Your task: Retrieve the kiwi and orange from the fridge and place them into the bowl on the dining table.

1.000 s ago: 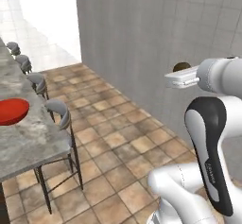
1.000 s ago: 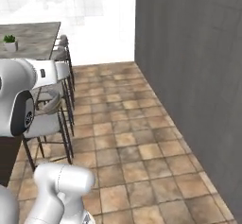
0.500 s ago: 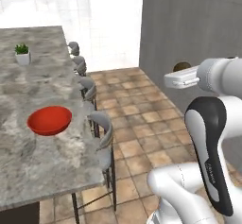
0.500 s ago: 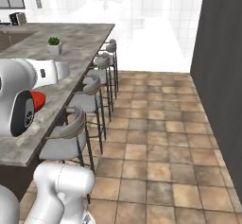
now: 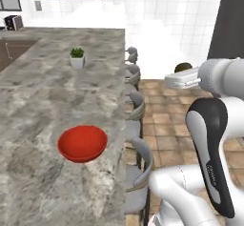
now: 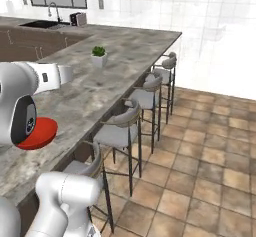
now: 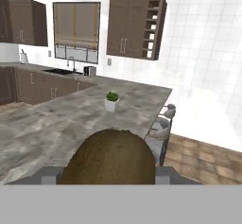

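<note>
Room: rendered kitchen, white tiled wall, brown tiled floor, dark cabinets along the far wall.
Worktop point(image 5: 43, 101): long grey speckled stone island, takes up the left half of the left base view.
Bowl point(image 5: 82, 143): red, shallow, upright on the worktop near its stool-side edge; also seen at point(image 6: 37, 133), partly behind the arm.
Plant point(image 5: 77, 57): small potted green, on the worktop well beyond the bowl.
Stools point(image 6: 120, 131): grey seats in a row along the worktop's edge.
Kiwi point(image 7: 109, 159): brown, fuzzy, low centre of the hand view between the finger tips; in the left base view it is a dark round shape at point(image 5: 183, 68).
Tool point(image 5: 183, 77): clamped on the kiwi, held in the air right of the worktop, over the floor, well apart from the bowl.
Side wall point(image 5: 228, 22): dark slab at the upper right of the left base view.
</note>
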### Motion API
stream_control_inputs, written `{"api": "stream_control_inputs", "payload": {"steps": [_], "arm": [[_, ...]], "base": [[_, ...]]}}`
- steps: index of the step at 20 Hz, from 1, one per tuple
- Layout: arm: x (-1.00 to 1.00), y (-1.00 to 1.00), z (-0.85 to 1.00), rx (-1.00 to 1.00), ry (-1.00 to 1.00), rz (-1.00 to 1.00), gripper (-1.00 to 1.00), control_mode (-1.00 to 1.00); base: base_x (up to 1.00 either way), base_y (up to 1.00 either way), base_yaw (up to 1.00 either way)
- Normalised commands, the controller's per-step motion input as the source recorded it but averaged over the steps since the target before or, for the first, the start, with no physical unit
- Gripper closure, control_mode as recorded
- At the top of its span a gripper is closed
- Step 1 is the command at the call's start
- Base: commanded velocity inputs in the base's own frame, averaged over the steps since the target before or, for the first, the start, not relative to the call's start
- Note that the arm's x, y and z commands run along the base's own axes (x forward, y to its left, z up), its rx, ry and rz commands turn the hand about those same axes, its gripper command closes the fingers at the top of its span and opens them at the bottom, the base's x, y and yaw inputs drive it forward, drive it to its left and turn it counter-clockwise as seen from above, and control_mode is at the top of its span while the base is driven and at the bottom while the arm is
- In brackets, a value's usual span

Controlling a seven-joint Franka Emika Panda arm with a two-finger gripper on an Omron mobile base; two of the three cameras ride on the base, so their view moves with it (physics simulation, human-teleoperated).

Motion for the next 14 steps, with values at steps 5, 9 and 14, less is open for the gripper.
{"api": "stream_control_inputs", "payload": {"steps": [5, 9, 14], "arm": [[0.0, 0.0, 0.0, 0.0, 0.0, 0.0, 1.0, 1.0], [0.0, 0.0, 0.0, 0.0, 0.0, 0.0, 1.0, 1.0], [0.0, 0.0, 0.0, 0.0, 0.0, 0.0, 1.0, 1.0]], "base": [[0.95, -0.3, 0.53], [0.97, -0.27, 0.53], [0.94, -0.21, 0.51]]}}
